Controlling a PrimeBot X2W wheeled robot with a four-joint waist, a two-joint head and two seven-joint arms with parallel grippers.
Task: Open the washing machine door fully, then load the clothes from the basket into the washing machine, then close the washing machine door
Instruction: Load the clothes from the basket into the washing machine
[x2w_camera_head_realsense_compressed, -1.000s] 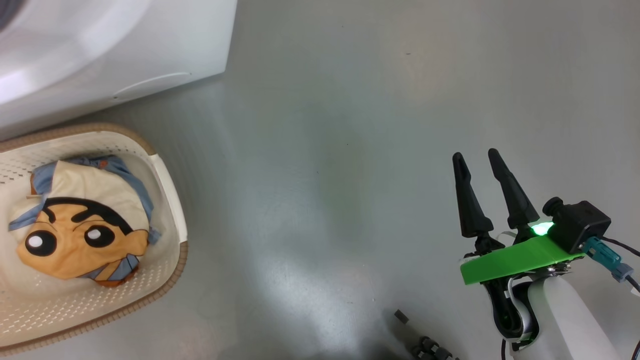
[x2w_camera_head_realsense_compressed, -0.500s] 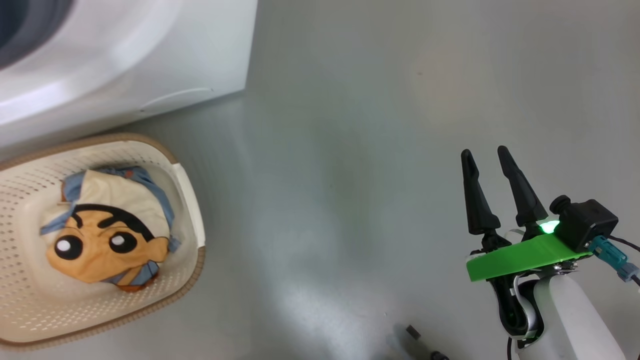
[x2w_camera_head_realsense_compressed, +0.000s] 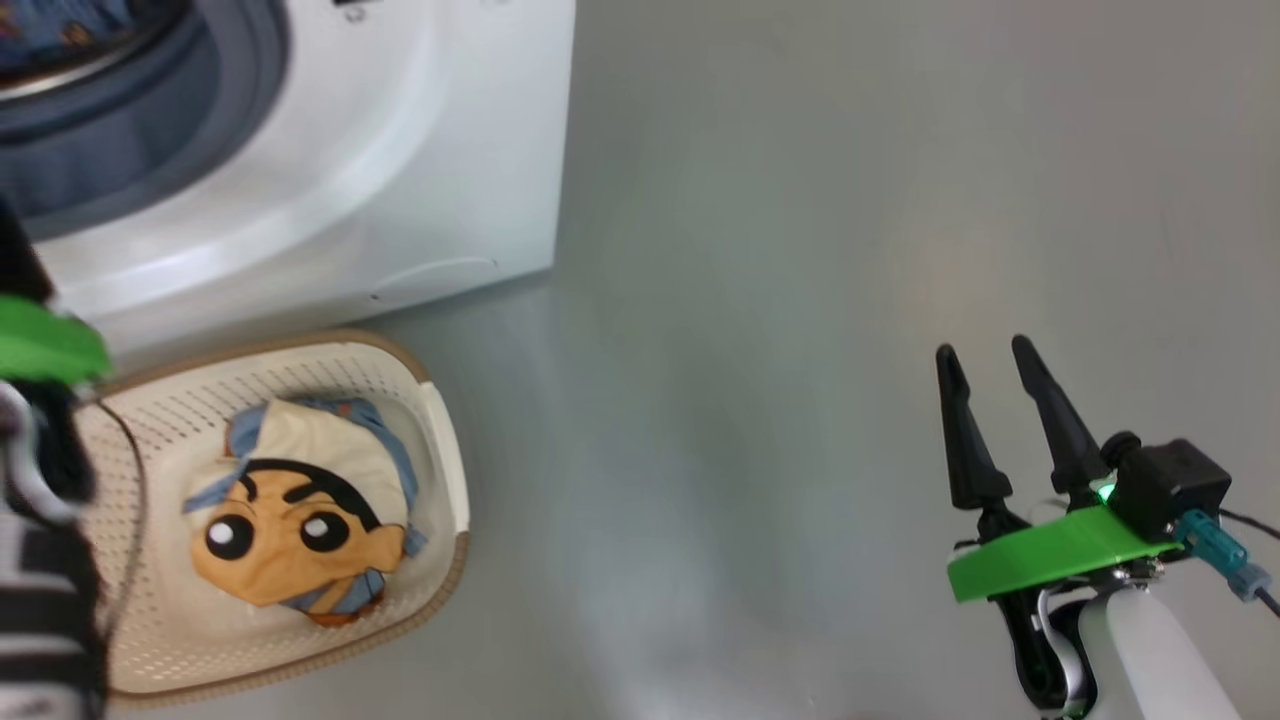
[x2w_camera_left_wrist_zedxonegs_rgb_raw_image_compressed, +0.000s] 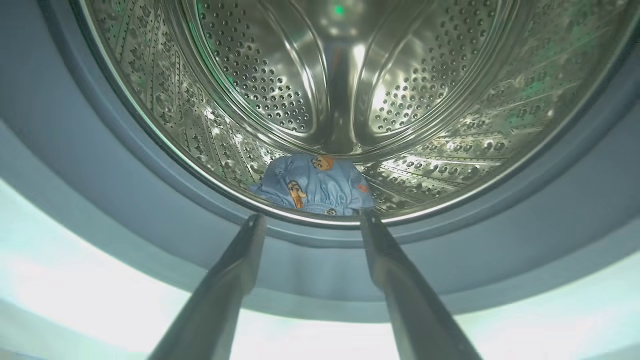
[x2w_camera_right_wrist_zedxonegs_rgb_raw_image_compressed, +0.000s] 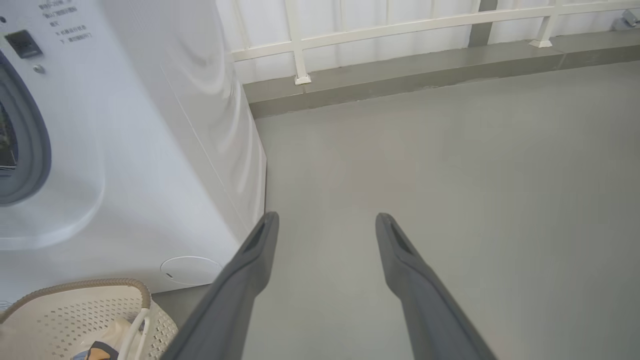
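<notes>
The white washing machine (x2w_camera_head_realsense_compressed: 420, 180) stands at the upper left, its grey-blue gasket (x2w_camera_head_realsense_compressed: 150, 130) bare; its door is out of view. Light blue printed clothes (x2w_camera_left_wrist_zedxonegs_rgb_raw_image_compressed: 312, 185) lie at the front of the steel drum (x2w_camera_left_wrist_zedxonegs_rgb_raw_image_compressed: 280, 85). My left gripper (x2w_camera_left_wrist_zedxonegs_rgb_raw_image_compressed: 312, 218) hangs open and empty just outside the gasket, pointing into the drum; its green wrist plate (x2w_camera_head_realsense_compressed: 40, 345) shows at the left edge. The cream basket (x2w_camera_head_realsense_compressed: 440, 440) sits on the floor before the machine, holding clothes with a cartoon face (x2w_camera_head_realsense_compressed: 300, 520). My right gripper (x2w_camera_head_realsense_compressed: 984, 352) is open and empty over bare floor, far right of the basket.
Grey floor (x2w_camera_head_realsense_compressed: 760, 300) stretches to the right of the machine. A low grey kerb with a white railing (x2w_camera_right_wrist_zedxonegs_rgb_raw_image_compressed: 400, 35) runs along the far side. A round cover (x2w_camera_right_wrist_zedxonegs_rgb_raw_image_compressed: 190, 270) sits low on the machine's front, just above the basket's rim (x2w_camera_right_wrist_zedxonegs_rgb_raw_image_compressed: 75, 287).
The head camera has swung up and to the left, bringing the machine's opening and my left wrist into view. The basket and its cloth keep their places; my right gripper has risen a little.
</notes>
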